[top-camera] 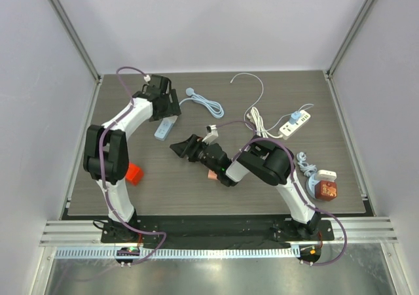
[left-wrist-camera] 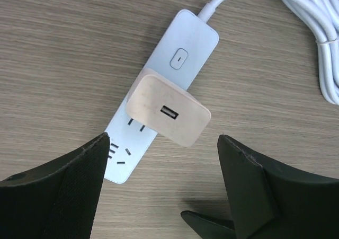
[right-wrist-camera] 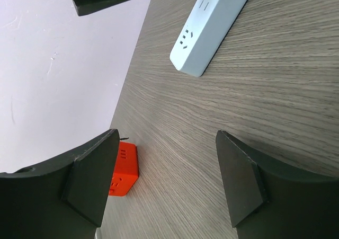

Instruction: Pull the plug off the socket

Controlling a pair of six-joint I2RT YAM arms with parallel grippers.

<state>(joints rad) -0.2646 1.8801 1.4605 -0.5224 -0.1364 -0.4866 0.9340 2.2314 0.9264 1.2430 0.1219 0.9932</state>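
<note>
usb plug [left-wrist-camera: 168, 112] seated in the power strip [left-wrist-camera: 185, 35], not yet pulled; left gripper [left-wrist-camera: 162, 139] spread wide over that strip.

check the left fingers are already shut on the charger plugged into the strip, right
Not shut. The left wrist view shows the left fingers open, standing wide apart and clear of the charger. The charger is indeed plugged into the strip.

I see a grey wood-grain table [top-camera: 170, 193] carrying a pale power strip [top-camera: 165, 129] toward its far left corner, an orange cube [top-camera: 134, 174] by the left edge, and a white strip [top-camera: 296, 124] far right.
</note>
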